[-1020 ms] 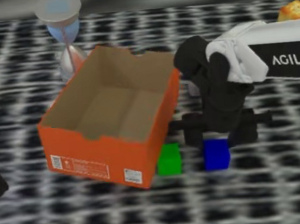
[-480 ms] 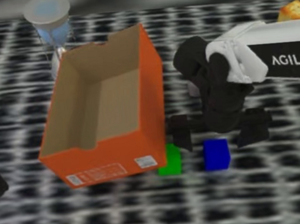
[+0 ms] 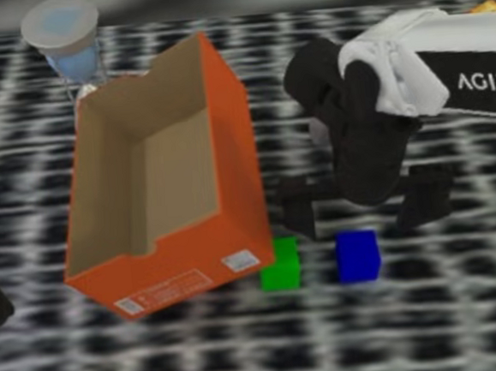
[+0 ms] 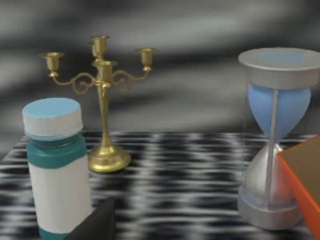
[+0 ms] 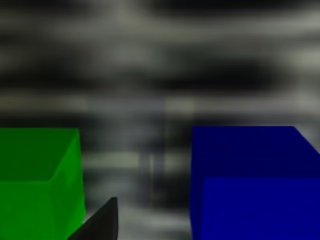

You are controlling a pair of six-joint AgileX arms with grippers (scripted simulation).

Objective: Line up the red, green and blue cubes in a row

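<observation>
Top view is showing our right gripper (image 3: 366,215) hanging with its fingers spread wide, just behind the small deep blue plain cube (image 3: 358,256), not touching it. The bright green plain cube (image 3: 281,264) is sitting off toward its left finger, pressed up against the big open orange cardboard box (image 3: 235,178). We aren't seeing the red cube anywhere, maybe the box is hiding it. We're thinking a clean, straight lift-off keeps both cubes in line. Left arm's parked, gripper partly in sight.
</observation>
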